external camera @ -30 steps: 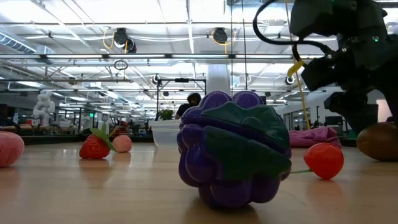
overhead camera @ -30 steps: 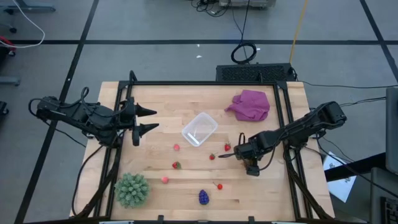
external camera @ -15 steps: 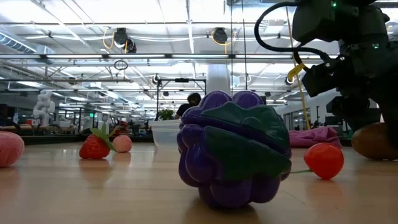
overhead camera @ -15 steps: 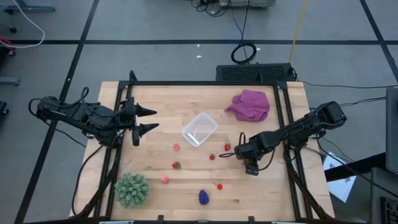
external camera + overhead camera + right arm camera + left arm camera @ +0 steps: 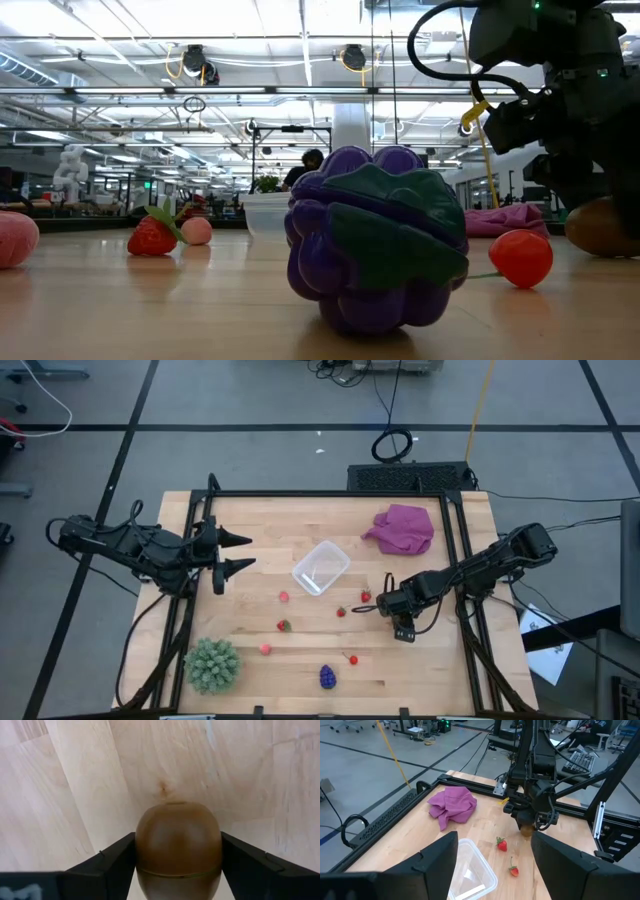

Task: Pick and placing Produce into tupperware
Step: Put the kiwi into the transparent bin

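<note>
The brown oval [image 5: 178,845] sits on the table between the fingers of my right gripper [image 5: 385,603], which points steeply down over it right of centre. It also shows in the low view [image 5: 600,226] and the left wrist view [image 5: 526,829]. The clear tupperware [image 5: 321,567] stands at mid-table. The grape bunch [image 5: 327,677] lies near the front edge. Red and pink pieces lie scattered, among them a strawberry [image 5: 366,597] and a pink piece [image 5: 265,649]. My left gripper [image 5: 245,552] hangs open above the table's left side. My right gripper pinches the brown oval by two opposite sides [image 5: 145,851] between its two fingers [image 5: 110,865]. The fingers come from above, pointing steeply down. The oval stands on the wooden table top, one end toward the camera.
A magenta-purple cloth [image 5: 402,527] lies bunched at the far right. A green spiky ball plant [image 5: 211,664] stands at the near left corner. A black frame [image 5: 300,493] runs around the table. Bare wood lies between the tupperware and the cloth.
My right gripper's fingers have drawn together around the brown oval while the arm has kept its place. The oval has stayed on the table.
</note>
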You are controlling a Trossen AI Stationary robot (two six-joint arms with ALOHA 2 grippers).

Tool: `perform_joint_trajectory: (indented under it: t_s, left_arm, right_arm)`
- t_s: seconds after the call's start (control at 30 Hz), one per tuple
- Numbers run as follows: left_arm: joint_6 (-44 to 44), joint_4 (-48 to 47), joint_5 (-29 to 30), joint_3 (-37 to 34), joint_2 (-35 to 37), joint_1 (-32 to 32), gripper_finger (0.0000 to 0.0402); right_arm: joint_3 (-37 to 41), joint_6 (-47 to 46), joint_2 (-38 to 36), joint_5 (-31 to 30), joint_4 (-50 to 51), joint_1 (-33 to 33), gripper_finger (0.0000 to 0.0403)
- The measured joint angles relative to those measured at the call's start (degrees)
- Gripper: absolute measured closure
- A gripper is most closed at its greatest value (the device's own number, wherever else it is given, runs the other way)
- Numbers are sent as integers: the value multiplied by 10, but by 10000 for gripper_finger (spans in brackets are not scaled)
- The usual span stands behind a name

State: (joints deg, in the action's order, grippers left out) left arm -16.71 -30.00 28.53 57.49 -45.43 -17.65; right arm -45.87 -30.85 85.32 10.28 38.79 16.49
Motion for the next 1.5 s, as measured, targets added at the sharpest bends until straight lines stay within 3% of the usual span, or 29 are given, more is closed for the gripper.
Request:
perform_joint_trajectory:
  t_s: [0.17,0.8,1.03,1.23,1.5]
  left_arm:
    - [0,0,0,0,0,0,144]
    - [0,0,0,0,0,0,144]
    - [0,0,0,0,0,0,144]
    - [12,0,0,0,0,0,144]
    - [65,0,11,0,0,0,144]
  right_arm:
    - [0,0,0,0,0,0,169]
    - [-45,15,0,0,-8,-7,159]
    - [-126,100,0,-3,-8,-56,163]
    - [-213,200,0,-44,-20,-113,159]
    - [-257,295,0,-46,-127,-184,157]
